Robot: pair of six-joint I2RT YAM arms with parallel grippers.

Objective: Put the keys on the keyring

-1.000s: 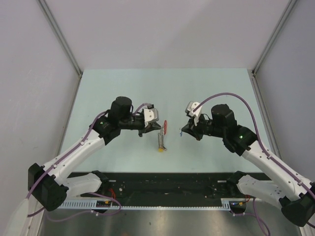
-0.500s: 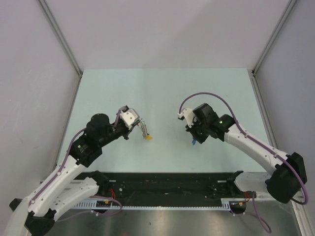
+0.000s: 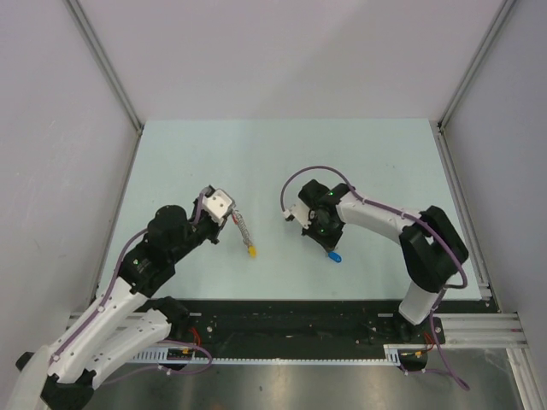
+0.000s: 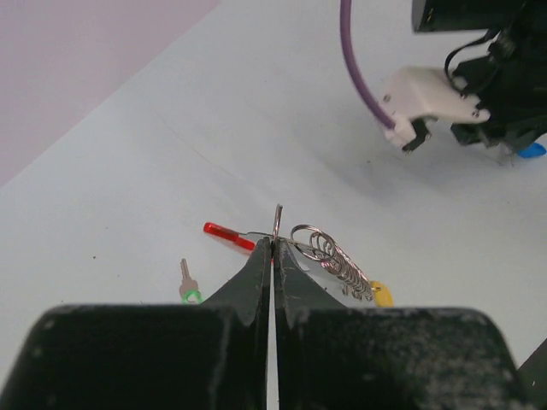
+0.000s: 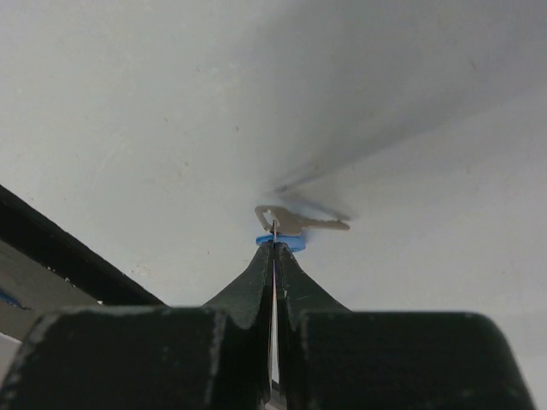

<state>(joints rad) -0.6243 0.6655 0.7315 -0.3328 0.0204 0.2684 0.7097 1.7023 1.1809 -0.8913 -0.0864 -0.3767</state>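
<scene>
My left gripper (image 3: 234,215) is shut on a thin wire ring of the keyring (image 3: 244,232), well above the table. In the left wrist view the jaws are closed on that ring (image 4: 278,224). The red piece (image 4: 227,235) sticks out left, and the coiled rings (image 4: 335,256) and a yellow cap (image 4: 382,295) trail right. The green-capped key (image 4: 188,289) lies on the table left of the jaws; I cannot make it out in the top view. My right gripper (image 3: 329,248) is shut on the blue-capped key (image 3: 335,256). Its blue cap (image 5: 280,243) is at the fingertips and its silver blade (image 5: 301,223) is close to the table.
The pale green table (image 3: 282,154) is walled by grey panels at the back and sides. A black rail (image 3: 282,320) with the arm bases runs along the near edge. The right arm's wrist and purple cable (image 4: 444,94) show at the top right of the left wrist view.
My left arm has drawn back left with the keyring. My right arm has lowered the blue key toward the table.
</scene>
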